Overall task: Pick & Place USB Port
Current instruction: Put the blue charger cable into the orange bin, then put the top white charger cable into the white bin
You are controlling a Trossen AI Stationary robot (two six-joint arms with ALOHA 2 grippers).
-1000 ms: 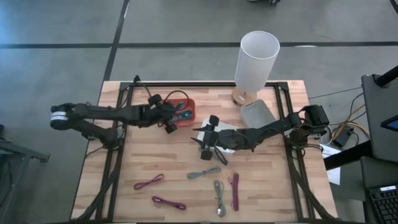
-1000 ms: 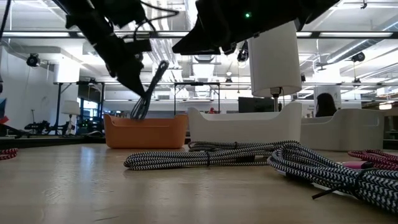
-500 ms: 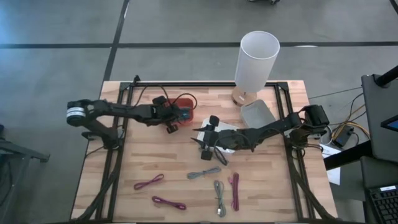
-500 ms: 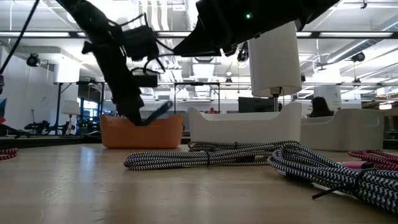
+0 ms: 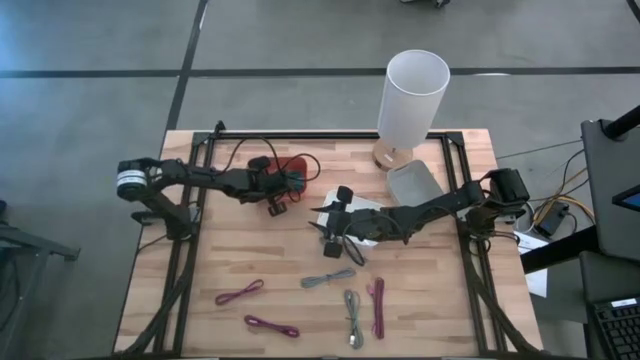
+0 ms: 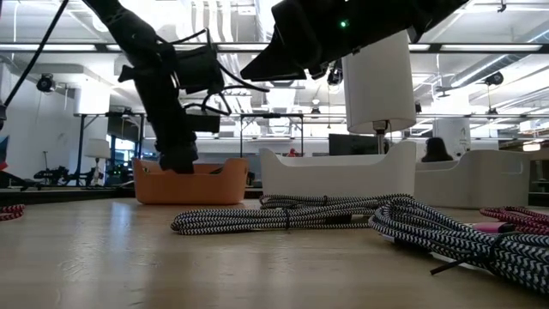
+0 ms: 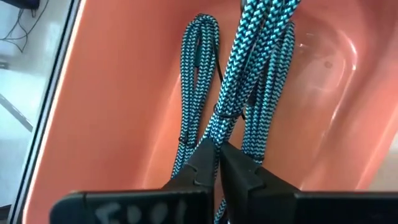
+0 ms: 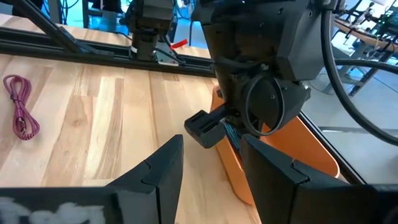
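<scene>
On the left, the left gripper (image 5: pixel 281 187) reaches over the orange bin (image 5: pixel 301 166) at the far-left part of the surface (image 5: pixel 260 260). In the left wrist view its fingers (image 7: pixel 205 163) are pressed together on a teal-and-black braided cable (image 7: pixel 249 81), which hangs down inside the bin with its loops against the orange floor. This is the placing step, and the cable looks almost delivered. To finish well, the gripper should let go only once the whole bundle sits inside the bin walls, then lift straight up so no loop catches on a finger and gets dragged back over the rim. The cable itself is folded into a long bundle, cinched near the middle by a thin tie, so it should drop as one piece rather than uncoil.

Moving right, the right gripper (image 5: pixel 329 232) waits over the middle of the surface, above a white bin, its fingers (image 8: pixel 163 168) apart and holding nothing. A white bin (image 5: pixel 414 182) and a tall white cylinder (image 5: pixel 410 95) stand at the far right.

Along the near part of the surface lie more bundled cables: a magenta cable (image 5: pixel 239 292) and another magenta cable (image 5: pixel 271 326) on the left, a grey cable (image 5: pixel 328 277) in the middle, then a second grey cable (image 5: pixel 351 310) just beside a third magenta cable (image 5: pixel 377 306). These are not yet sorted.
</scene>
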